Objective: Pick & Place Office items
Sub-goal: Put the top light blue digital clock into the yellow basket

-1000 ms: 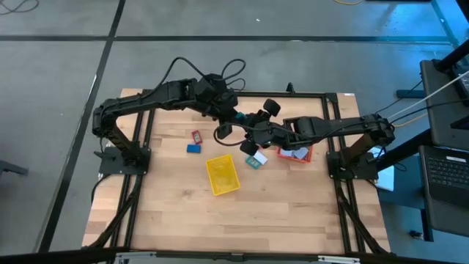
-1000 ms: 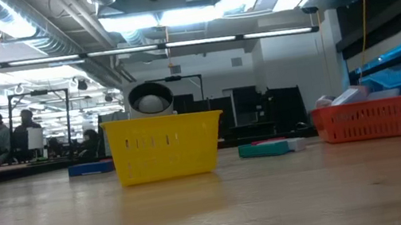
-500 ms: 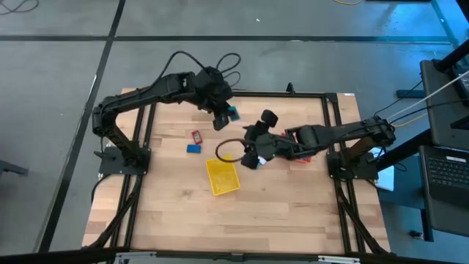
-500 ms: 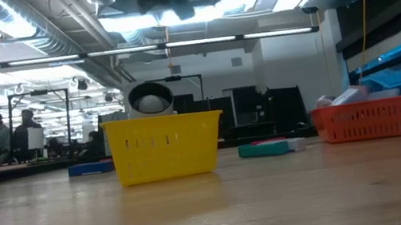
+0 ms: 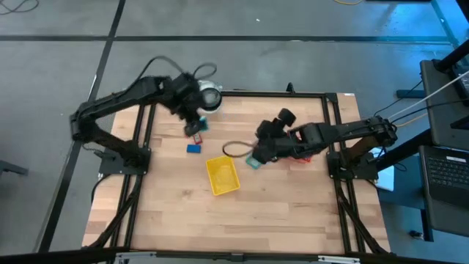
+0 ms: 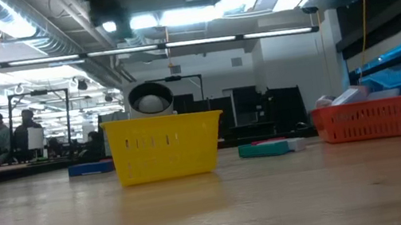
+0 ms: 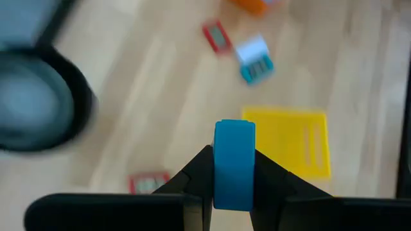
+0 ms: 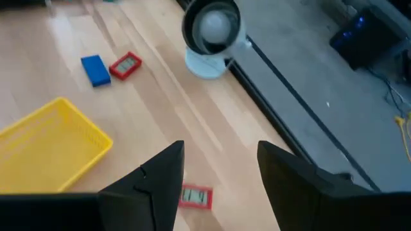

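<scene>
Blue block [image 7: 234, 163] sits pinched upright between your left gripper [image 7: 233, 176] fingers, up over the far-left part of the table [image 5: 286, 213], above a red packet [image 5: 196, 137] and a second blue block [image 5: 193, 148] lying loose on the wood. Your right gripper [image 8: 215, 170] hangs with its jaws apart and nothing between them, over a teal-green packet [image 5: 253, 162] just beside the yellow tray [image 5: 222, 176]; another red packet [image 8: 196, 196] lies below its fingers. Yellow tray looks empty from above. Red-orange tray [image 6: 373, 119] on the right already holds a few pale items, too small to tell which. So you're early to midway, I'd judge: one item in hand, at least three or four left on the wood. White round object [image 8: 212, 35] stays at the far edge, not your job
</scene>
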{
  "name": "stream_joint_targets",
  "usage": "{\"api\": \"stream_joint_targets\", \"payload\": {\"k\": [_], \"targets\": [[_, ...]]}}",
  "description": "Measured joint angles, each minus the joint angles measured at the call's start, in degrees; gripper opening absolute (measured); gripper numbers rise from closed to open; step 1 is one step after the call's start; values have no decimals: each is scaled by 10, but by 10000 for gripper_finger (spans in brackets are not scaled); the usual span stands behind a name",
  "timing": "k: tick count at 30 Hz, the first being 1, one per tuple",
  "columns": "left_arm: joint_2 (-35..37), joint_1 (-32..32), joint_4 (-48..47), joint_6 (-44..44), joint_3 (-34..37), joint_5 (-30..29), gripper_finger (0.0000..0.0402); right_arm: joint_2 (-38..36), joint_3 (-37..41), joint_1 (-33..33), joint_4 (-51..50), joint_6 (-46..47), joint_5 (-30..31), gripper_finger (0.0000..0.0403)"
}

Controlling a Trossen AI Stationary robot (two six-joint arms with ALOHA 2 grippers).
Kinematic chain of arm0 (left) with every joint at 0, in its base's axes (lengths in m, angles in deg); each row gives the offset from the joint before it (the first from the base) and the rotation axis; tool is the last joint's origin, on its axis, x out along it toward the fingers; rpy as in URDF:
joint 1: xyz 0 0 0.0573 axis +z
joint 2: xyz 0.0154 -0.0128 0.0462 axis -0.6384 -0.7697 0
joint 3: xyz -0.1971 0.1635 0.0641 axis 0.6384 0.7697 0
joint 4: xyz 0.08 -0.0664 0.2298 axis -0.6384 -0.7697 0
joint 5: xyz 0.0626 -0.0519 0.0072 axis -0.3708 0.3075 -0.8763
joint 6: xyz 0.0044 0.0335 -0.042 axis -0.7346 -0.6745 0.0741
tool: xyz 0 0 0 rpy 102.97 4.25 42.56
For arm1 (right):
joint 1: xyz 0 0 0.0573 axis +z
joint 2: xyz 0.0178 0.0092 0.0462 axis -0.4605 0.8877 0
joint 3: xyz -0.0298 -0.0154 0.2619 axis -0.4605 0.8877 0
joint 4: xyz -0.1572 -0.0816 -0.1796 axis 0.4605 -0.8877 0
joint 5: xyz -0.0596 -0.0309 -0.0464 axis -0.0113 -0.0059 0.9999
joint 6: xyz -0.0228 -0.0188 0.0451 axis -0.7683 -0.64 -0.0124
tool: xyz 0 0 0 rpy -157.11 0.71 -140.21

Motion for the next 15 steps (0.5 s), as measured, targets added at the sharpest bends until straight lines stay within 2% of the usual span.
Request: {"api": "stream_joint_targets", "payload": {"k": [4, 8, 11, 15], "targets": [[82, -40, 2, 4, 114, 18, 60, -15, 0, 18, -48, 82, 29, 201], [139, -94, 79, 7, 200, 42, 60, -25, 0, 29, -52, 152, 41, 201], [144, -139, 181, 8, 231, 42, 60, -26, 0, 35, -54, 196, 48, 201], [96, -175, 263, 8, 239, 29, 60, -25, 0, 34, -63, 245, 48, 201]]}}
